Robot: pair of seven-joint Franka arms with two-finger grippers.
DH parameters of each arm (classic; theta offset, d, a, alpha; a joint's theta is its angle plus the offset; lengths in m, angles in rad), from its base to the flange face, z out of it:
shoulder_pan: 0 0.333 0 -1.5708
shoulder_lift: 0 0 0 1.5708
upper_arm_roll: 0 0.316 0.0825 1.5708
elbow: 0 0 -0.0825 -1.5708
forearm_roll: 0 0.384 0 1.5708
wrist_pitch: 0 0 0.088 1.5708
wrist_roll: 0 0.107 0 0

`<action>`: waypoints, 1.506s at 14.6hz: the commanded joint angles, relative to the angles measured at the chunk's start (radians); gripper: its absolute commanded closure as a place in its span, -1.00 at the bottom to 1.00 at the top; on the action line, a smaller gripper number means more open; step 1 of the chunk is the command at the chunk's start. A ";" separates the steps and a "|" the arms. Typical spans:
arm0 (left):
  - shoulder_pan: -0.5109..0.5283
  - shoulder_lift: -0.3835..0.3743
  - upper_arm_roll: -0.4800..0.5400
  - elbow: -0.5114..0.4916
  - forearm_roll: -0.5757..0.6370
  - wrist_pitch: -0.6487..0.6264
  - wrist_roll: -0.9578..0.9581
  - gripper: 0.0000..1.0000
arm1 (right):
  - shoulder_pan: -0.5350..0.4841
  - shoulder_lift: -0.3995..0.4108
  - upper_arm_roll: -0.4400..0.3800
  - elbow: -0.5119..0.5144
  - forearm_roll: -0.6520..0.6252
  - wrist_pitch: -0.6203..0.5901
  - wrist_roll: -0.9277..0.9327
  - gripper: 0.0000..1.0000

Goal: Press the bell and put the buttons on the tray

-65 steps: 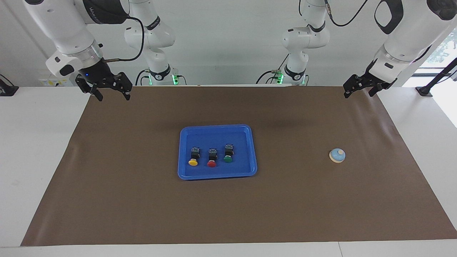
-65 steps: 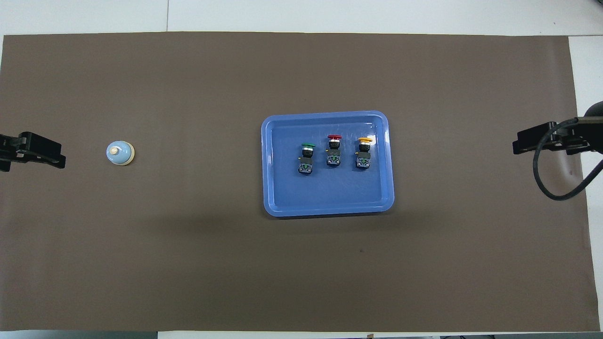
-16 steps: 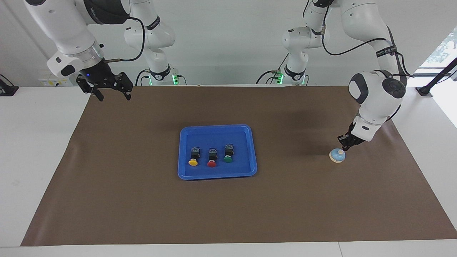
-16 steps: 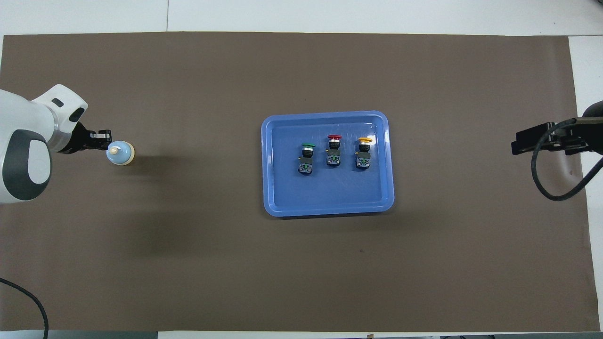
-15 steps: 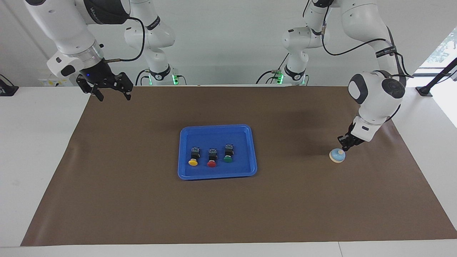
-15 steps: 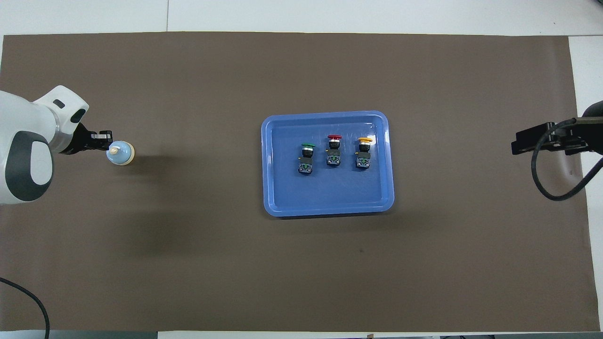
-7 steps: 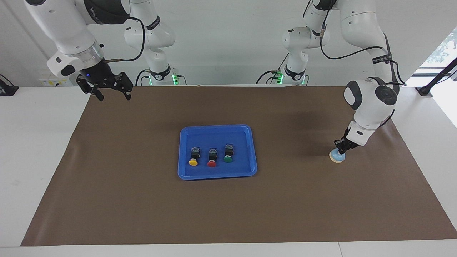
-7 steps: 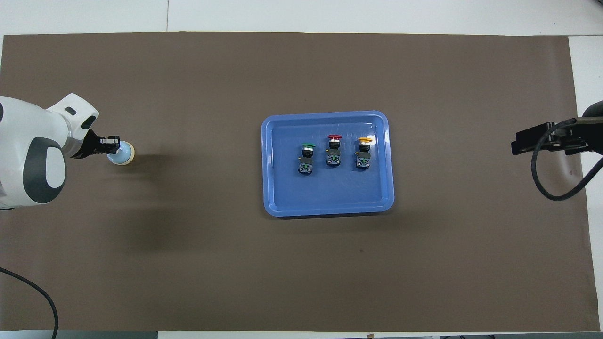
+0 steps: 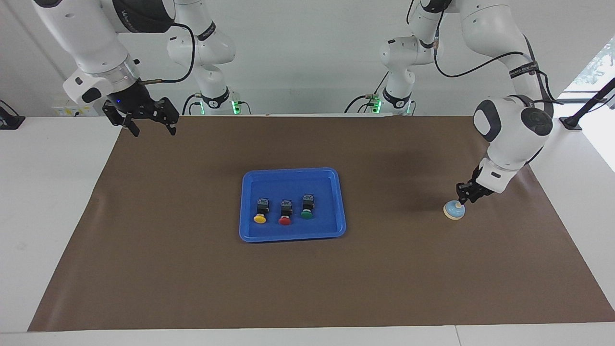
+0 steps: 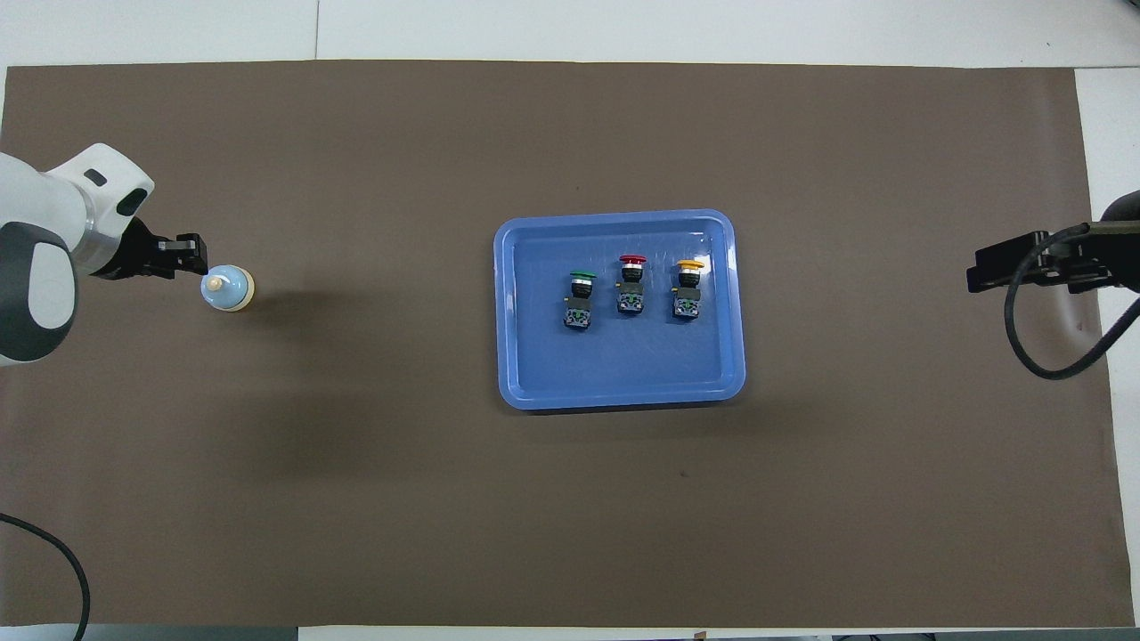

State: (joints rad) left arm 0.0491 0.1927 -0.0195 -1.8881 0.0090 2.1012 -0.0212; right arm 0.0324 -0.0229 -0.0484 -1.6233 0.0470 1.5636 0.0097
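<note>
Brown mat (image 9: 192,269) covers white table (image 9: 48,202). Flat rectangular bright-blue plastic tray (image 9: 247,230) with raised rim sits mid-mat — holds three black-bodied push buttons in a row, lying on their sides, apart from each other: yellow-capped button (image 9: 261,212) toward the right arm's end, red-capped button (image 9: 285,214) in the middle, green-capped button (image 9: 307,207) toward the left arm's end. Small round light-blue desk bell (image 9: 453,210) with cream knob stands on the mat, well apart from the tray, toward the left arm's end. Left gripper (image 9: 465,194) hangs just above the bell's knob — jaw state cannot tell. Right gripper (image 9: 152,129) waits raised over the mat's edge, jaws apart, holding nothing.
</note>
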 commanded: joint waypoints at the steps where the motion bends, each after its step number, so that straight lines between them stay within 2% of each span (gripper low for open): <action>1: -0.001 -0.085 -0.003 0.041 -0.009 -0.168 0.010 -1.00 | -0.012 0.000 0.010 0.002 -0.004 -0.014 -0.011 -1.00; 3: -0.003 -0.119 -0.003 0.092 -0.009 -0.294 0.020 -1.00 | -0.012 0.000 0.010 0.002 -0.004 -0.014 -0.011 -1.00; 11: -0.006 -0.265 -0.007 0.122 -0.007 -0.469 0.020 -1.00 | -0.012 0.000 0.010 0.002 -0.004 -0.014 -0.011 -1.00; 13: -0.034 -0.263 0.001 0.132 -0.006 -0.493 0.020 -1.00 | -0.012 0.000 0.010 0.002 -0.004 -0.014 -0.011 -1.00; 15: -0.035 -0.242 0.003 0.188 -0.007 -0.521 0.021 -1.00 | -0.012 0.000 0.010 0.002 -0.004 -0.014 -0.011 -1.00; 19: -0.037 -0.217 0.003 0.201 -0.006 -0.507 0.021 -1.00 | -0.012 0.000 0.010 0.002 -0.004 -0.014 -0.011 -1.00; 22: -0.057 -0.191 0.003 0.251 -0.006 -0.529 0.021 -1.00 | -0.012 0.000 0.010 0.002 -0.004 -0.014 -0.011 -1.00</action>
State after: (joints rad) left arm 0.0166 -0.0372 -0.0279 -1.7067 0.0090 1.6146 -0.0128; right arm 0.0324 -0.0228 -0.0484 -1.6233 0.0470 1.5636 0.0097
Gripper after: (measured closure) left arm 0.000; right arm 0.000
